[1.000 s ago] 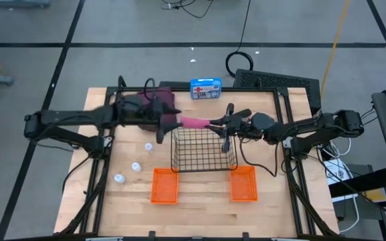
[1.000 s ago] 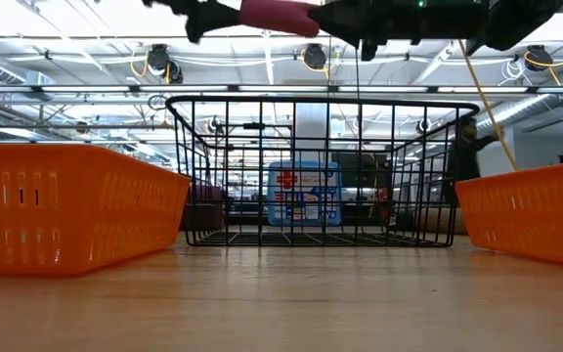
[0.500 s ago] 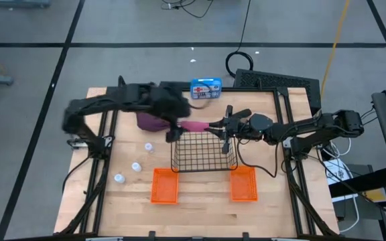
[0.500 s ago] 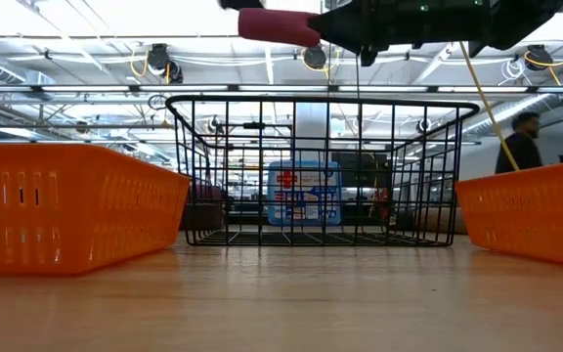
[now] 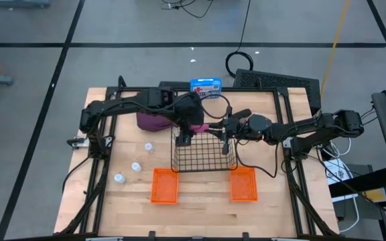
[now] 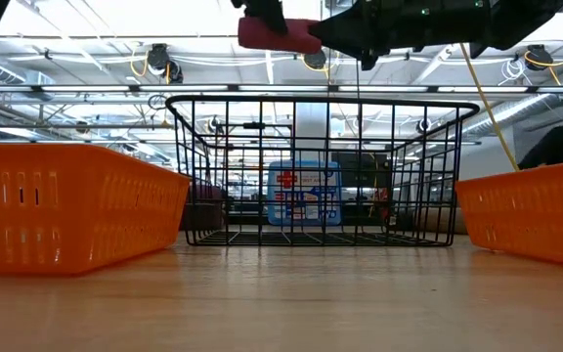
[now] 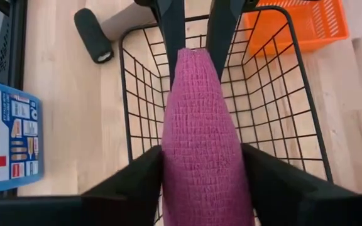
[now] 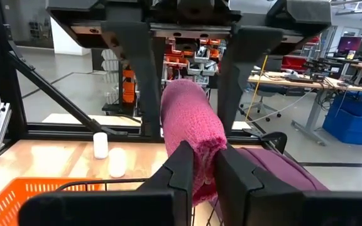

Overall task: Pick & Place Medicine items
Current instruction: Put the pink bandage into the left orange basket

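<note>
The pink cylinder [image 5: 203,125], a roll of pink wrap, hangs level above the far rim of the black wire basket [image 5: 203,152]. My right gripper [image 5: 214,126] is shut on its right end. My left gripper [image 5: 187,131] comes down on it from above and straddles it. The maroon pouch [image 5: 151,121] lies on the table left of the basket. Three white bottles [image 5: 136,167] stand in a slanting row near the left edge. A dark-grey oblong piece [image 7: 93,34] lies on the table beside the basket. My left gripper has its two fingers [image 7: 144,179] against the roll's two sides [image 7: 168,160], near its left end. They slant down from above and lie across the roll. My right gripper pinches the roll's right end [image 8: 197,166] flat between its two fingers, level, from the table's right. The roll sticks out level toward the left, clear of the basket.
Two orange baskets [image 5: 165,185] [image 5: 244,184] stand near the front edge, on either side of the wire basket. A blue first aid kit [image 5: 206,88] lies at the far edge. Bare wood shows at the front and the left.
My left gripper has let go of the roll's left end, come down and swung toward the table's right, tipping from level to steeply downward. It now sits over the roll with a finger on each side. The roll has stayed level in my right gripper.
</note>
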